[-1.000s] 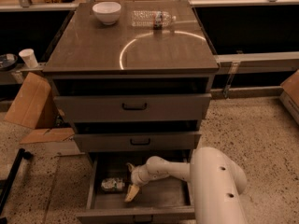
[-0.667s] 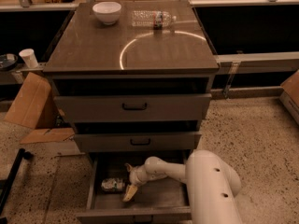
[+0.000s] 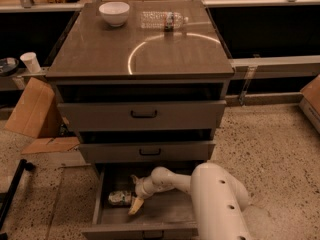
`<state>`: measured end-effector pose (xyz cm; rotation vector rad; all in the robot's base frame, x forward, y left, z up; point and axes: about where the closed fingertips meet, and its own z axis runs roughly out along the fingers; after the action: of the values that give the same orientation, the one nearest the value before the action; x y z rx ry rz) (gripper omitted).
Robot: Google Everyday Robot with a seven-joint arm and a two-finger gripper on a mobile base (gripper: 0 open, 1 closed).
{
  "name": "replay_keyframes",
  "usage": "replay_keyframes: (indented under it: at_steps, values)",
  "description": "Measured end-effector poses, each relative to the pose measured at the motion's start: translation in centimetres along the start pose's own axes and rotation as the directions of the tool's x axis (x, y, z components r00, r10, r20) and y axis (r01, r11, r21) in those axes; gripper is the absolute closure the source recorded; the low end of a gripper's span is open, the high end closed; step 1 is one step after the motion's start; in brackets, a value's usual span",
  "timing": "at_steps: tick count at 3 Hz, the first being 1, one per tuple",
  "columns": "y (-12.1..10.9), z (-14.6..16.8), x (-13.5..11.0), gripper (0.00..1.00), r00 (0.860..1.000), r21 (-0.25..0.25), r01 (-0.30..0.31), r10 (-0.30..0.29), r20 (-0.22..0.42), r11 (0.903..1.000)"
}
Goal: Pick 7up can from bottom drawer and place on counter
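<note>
The 7up can [image 3: 119,198] lies on its side in the left part of the open bottom drawer [image 3: 165,215], silvery with green markings. My gripper [image 3: 134,194] is down inside the drawer, just right of the can and close to it. It is open, with one pale fingertip [image 3: 135,207] in front of the can's right end; nothing is held. My white arm [image 3: 215,199] reaches in from the lower right and hides the drawer's right part. The counter [image 3: 100,54] tops the grey cabinet.
A white bowl [image 3: 114,12] and a clear plastic bottle [image 3: 162,20] lie at the back of the counter. Two upper drawers [image 3: 144,115] are partly pulled out above the bottom one. Cardboard [image 3: 35,109] and a paper cup [image 3: 31,61] stand at the left.
My arm has shifted slightly left and the gripper has edged closer to the can. The can has not moved.
</note>
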<state>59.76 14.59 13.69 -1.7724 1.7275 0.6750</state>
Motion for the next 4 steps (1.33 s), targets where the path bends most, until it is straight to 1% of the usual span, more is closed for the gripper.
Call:
replay_keyframes:
  at_steps: [1, 2, 3, 4]
  values:
    - [0.0, 1.1, -0.5, 0.0, 1.0, -0.019, -0.003, 0.003, 0.002, 0.9998]
    - [0.2, 2.0, -0.5, 0.15, 1.0, -0.035, -0.013, 0.013, -0.013, 0.9993]
    - [0.5, 2.7, -0.3, 0.37, 0.999, -0.048, -0.023, 0.021, -0.026, 0.9986]
    - [0.6, 2.8, -0.3, 0.61, 0.999, -0.051, -0.025, 0.023, -0.027, 0.9984]
